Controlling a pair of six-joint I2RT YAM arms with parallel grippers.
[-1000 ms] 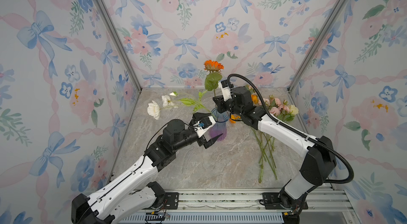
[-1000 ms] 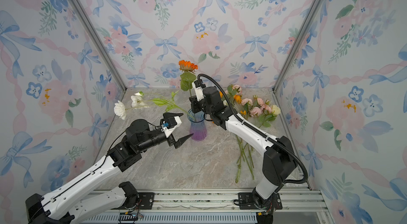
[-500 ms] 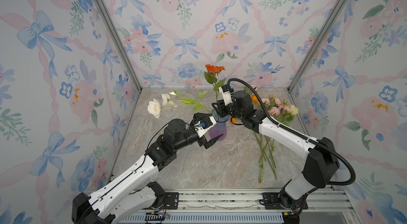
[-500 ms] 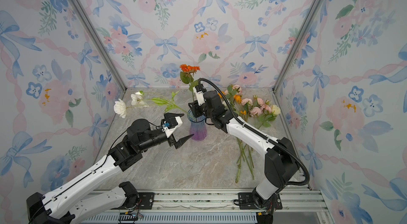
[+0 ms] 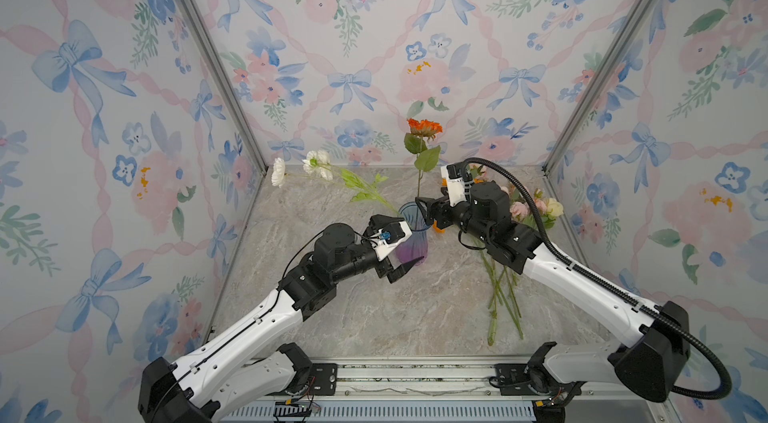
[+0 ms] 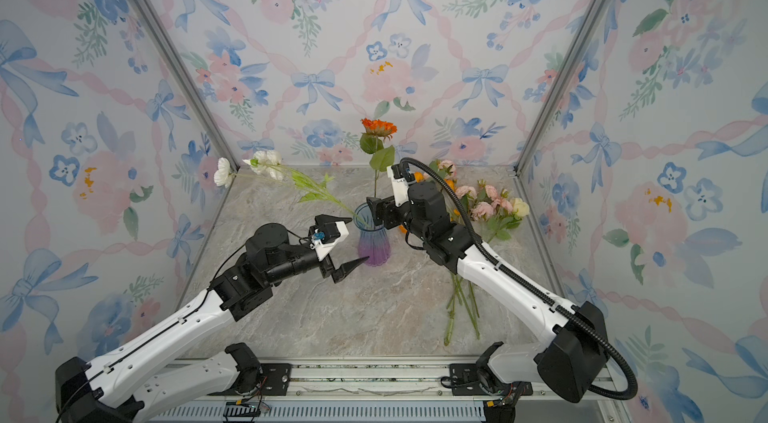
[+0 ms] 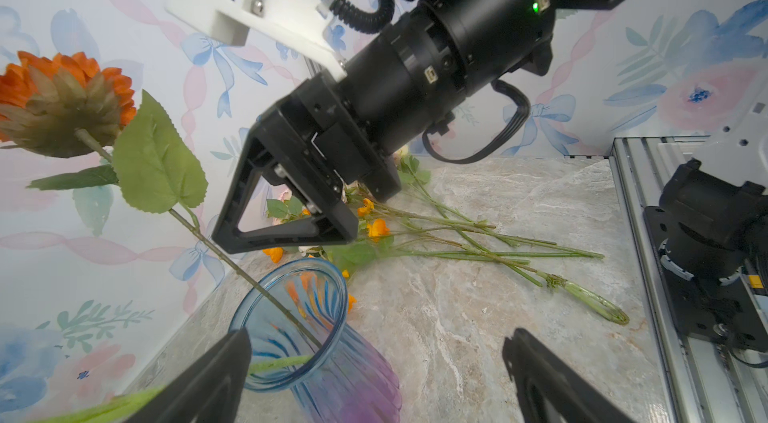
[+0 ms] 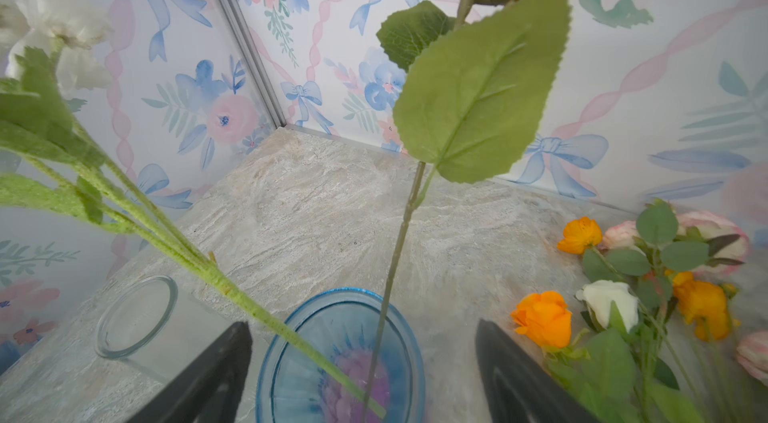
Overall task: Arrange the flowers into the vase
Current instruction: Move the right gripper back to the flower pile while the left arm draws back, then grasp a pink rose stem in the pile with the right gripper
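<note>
A blue-and-purple glass vase stands mid-table. An orange flower stands upright in it, and a white spray leans out to the left. My right gripper is open just above the rim. The orange flower's stem passes between its jaws untouched. My left gripper is open at the vase's left side, empty, with the vase by one finger. More flowers lie on the table at the right.
The loose flowers' stems run toward the front under my right arm. Wallpapered walls close in on the left, back and right. A metal rail with both arm bases runs along the front edge.
My right gripper held the orange flower with its stem in the vase and opened, letting go. The left arm has stayed where it was.
</note>
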